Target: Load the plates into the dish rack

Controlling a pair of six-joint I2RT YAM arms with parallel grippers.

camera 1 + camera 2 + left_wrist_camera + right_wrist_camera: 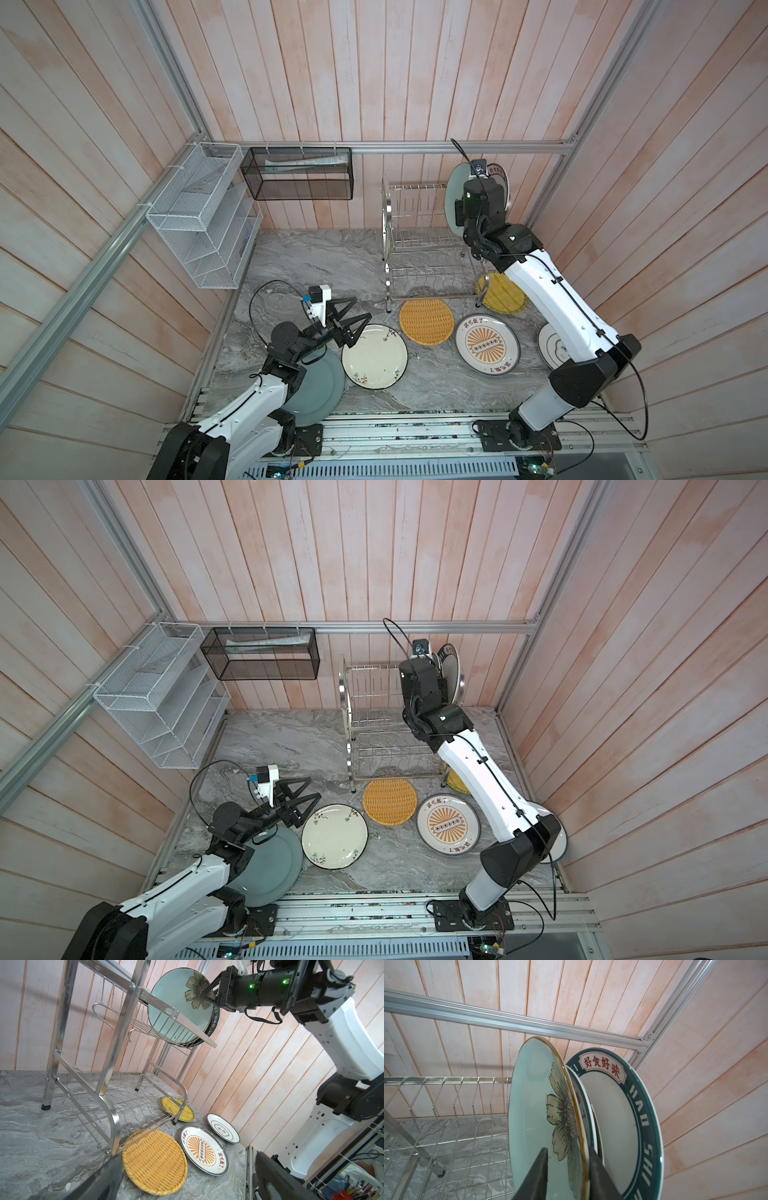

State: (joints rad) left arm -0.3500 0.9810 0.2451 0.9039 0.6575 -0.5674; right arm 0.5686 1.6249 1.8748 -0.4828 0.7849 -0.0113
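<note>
The dish rack (428, 241) (116, 1076) stands at the back of the table. On its upper tier a teal flower plate (533, 1105) (172, 1005) stands on edge beside a green-rimmed plate (612, 1115). My right gripper (568, 1149) (207, 995) straddles the teal plate's rim, open, with a gap at one finger. Flat on the table lie a cream floral plate (374, 357), a grey-blue plate (320, 390), an orange woven plate (427, 322), a sunburst plate (486, 345), a yellow woven plate (503, 295) and a blue-ringed plate (550, 349). My left gripper (362, 307) hovers open and empty by the cream plate's far edge.
A white mesh organizer (199, 220) and a black mesh basket (297, 174) hang on the walls at the back left. Wooden walls with aluminium rails close in the table on three sides. My right arm reaches over the yellow woven and blue-ringed plates.
</note>
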